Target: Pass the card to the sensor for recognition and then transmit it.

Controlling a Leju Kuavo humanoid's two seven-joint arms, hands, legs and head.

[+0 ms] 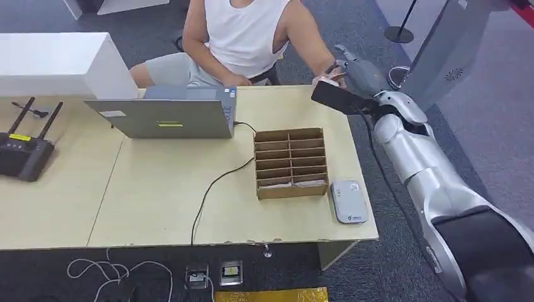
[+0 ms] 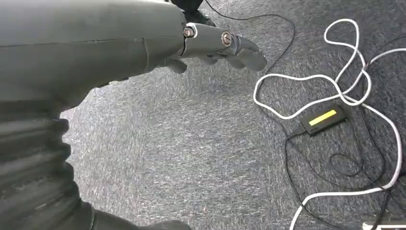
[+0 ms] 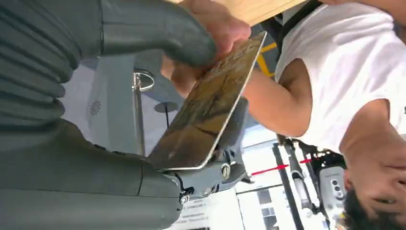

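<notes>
Head camera looks down; wrist cameras sit close.

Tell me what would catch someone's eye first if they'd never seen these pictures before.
Probably the handover at the table's far right corner: the right robot hand holds out a card while a seated person's hand takes hold of its far end. Next, the cardboard divider box mid-table, with a small grey sensor beside it near the front edge.

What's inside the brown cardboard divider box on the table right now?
The brown cardboard divider box has two columns of slots. Pale cards lie in the nearest row; the rows behind look empty, though their walls hide the bottoms. One card is held out in the right hand.
</notes>
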